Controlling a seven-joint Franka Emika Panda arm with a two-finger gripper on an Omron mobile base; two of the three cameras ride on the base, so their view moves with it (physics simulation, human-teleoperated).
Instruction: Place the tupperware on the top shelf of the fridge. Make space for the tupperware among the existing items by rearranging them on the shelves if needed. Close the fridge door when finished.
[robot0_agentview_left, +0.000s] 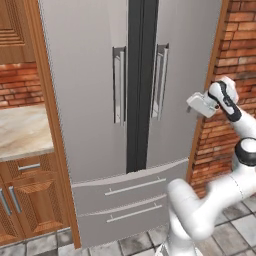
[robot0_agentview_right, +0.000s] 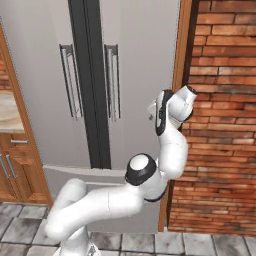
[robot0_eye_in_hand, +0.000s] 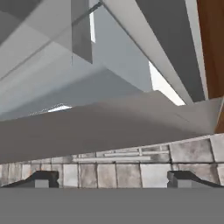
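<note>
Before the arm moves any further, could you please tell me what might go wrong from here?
1. Both fridge doors are shut, so the right door's handle has to be pulled first; the open, empty pincer sits off to its right and could miss it.
2. The arm is squeezed near the brick wall; a swinging door may hit it.

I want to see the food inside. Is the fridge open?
Shut. Both doors of the fridge sit flat, meeting at the black centre strip.

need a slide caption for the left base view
Open gripper raised beside the closed fridge, near its right door handle.
</note>
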